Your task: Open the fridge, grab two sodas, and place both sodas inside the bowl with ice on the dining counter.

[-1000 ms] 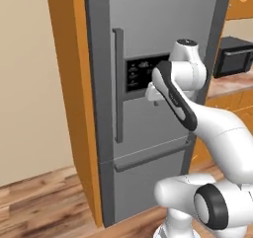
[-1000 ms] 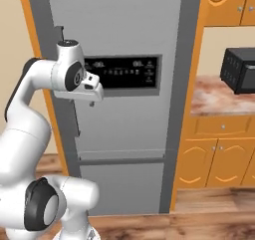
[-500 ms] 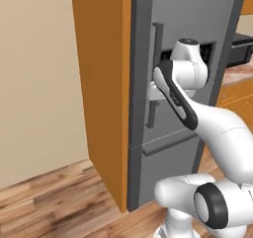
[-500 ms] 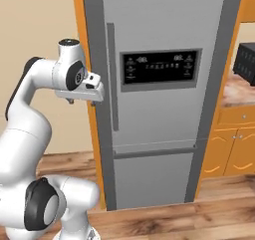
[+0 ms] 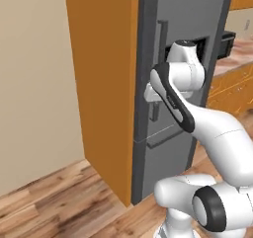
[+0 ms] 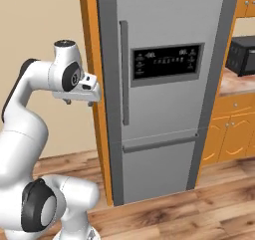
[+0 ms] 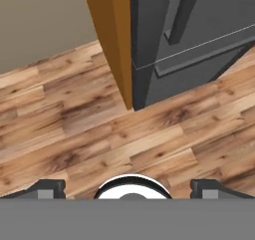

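Note:
The fridge [image 6: 164, 114] is a tall grey steel unit and its door is shut, with a long vertical handle [image 6: 124, 72] left of a black display panel [image 6: 167, 63]. Orange casing [image 6: 89, 45] runs along its left side. My gripper [image 6: 79, 100] hangs in front of that casing, left of the handle and apart from it, pointing down. In the hand view the gripper [image 7: 128, 188] is open with nothing between its fingertips [image 7: 47, 186], above wood floor, and the fridge's lower drawer [image 7: 199, 60] lies at the top right. The sodas, the bowl with ice and the dining counter are out of view.
A black microwave [image 6: 242, 55] sits on a wall counter [image 6: 236, 82] right of the fridge, over orange cabinet doors [image 6: 231, 134]. A beige wall [image 5: 34, 84] stands left of the casing. Wood floor [image 6: 189, 209] spreads in front of the fridge.
The whole picture has shifted: the fridge slid rightward in both base views, so the base has driven. The arm keeps its pose and the gripper stays open.

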You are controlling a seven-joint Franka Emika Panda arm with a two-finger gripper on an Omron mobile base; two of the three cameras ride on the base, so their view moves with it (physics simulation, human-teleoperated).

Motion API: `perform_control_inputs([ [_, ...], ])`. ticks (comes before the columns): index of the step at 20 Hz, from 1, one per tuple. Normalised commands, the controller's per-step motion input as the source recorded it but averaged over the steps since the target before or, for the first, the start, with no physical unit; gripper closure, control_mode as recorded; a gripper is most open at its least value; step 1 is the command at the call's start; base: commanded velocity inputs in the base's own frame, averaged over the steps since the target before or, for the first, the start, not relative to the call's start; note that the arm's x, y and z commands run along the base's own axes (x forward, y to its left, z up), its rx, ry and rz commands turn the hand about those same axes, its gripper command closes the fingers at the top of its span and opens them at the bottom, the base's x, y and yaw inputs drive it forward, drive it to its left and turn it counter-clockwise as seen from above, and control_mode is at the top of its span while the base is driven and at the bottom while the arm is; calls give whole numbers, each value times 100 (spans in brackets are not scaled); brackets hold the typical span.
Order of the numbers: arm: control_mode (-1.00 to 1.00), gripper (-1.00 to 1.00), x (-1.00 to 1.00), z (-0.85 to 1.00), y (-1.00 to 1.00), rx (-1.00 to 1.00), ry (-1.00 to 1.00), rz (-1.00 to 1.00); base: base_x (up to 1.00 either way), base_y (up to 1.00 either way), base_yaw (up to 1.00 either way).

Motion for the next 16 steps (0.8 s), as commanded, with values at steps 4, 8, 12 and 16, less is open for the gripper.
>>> perform_control_inputs([
  [4, 100, -100, 0, 0, 0, 0, 0, 0, 8, 29, -39],
  [8, 100, -100, 0, 0, 0, 0, 0, 0, 20, 59, -38],
  [12, 100, -100, 0, 0, 0, 0, 0, 0, 13, 65, -32],
  [16, 100, -100, 0, 0, 0, 0, 0, 0, 15, 51, -23],
])
